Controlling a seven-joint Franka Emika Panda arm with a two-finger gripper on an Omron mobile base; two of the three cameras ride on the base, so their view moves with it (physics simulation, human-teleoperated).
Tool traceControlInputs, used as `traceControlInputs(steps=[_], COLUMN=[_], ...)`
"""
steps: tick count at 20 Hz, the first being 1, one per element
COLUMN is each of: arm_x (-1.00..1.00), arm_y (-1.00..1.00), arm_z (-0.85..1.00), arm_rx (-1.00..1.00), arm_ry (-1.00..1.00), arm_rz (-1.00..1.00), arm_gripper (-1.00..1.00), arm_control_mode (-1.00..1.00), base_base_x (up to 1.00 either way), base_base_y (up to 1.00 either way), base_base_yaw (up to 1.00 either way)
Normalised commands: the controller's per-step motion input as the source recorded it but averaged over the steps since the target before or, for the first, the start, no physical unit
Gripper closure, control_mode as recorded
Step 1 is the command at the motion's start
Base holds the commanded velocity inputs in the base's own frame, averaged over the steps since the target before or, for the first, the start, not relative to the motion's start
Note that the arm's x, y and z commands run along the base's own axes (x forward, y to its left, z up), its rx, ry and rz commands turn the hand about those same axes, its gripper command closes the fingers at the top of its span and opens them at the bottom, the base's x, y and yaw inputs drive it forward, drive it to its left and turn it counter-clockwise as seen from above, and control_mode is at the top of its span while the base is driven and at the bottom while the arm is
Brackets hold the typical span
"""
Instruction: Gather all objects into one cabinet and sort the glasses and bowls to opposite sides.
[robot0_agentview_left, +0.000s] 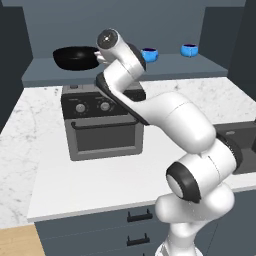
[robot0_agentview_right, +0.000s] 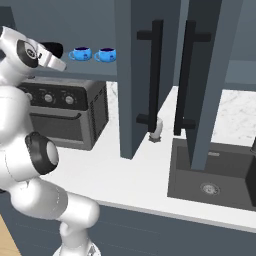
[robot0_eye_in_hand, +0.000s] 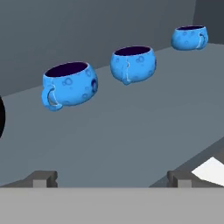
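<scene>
Cups (robot0_eye_in_hand: 70, 84) sit ahead of the spread jaws of the gripper (robot0_eye_in_hand: 111, 179), sorting underway; next, advance and straddle the nearest.

A slate-blue cabinet's flat shelf floor (robot0_agentview_left: 165, 67) carries a wide black bowl (robot0_agentview_left: 75, 57) at its left end. To the bowl's right, well apart in a row, three upright bright-blue cups: nearest cup (robot0_eye_in_hand: 69, 84), middle cup (robot0_eye_in_hand: 132, 63), farthest cup (robot0_eye_in_hand: 189, 37).
</scene>
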Motion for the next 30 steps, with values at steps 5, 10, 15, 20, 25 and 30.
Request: traceControlInputs(steps=[5, 10, 15, 20, 25, 30], arm_x=[0.00, 0.04, 0.03, 0.02, 0.13, 0.40], arm_y=[0.26, 0.17, 0.14, 0.15, 0.06, -0.13], arm_z=[0.00, 0.00, 0.00, 0.00, 0.00, 0.00], arm_rx=[0.00, 0.00, 0.00, 0.00, 0.00, 0.02], arm_ry=[0.00, 0.00, 0.00, 0.00, 0.00, 0.00], arm_rz=[0.00, 0.00, 0.00, 0.00, 0.00, 0.00], arm_gripper=[-1.00, -1.00, -1.00, -1.00, -1.00, -1.00], arm_control_mode=[-1.00, -1.00, -1.00, -1.00, -1.00, -1.00], base_base_x=[0.00, 0.00, 0.00, 0.00, 0.00, 0.00], base_base_y=[0.00, 0.00, 0.00, 0.00, 0.00, 0.00], base_base_yaw=[0.00, 0.00, 0.00, 0.00, 0.00, 0.00])
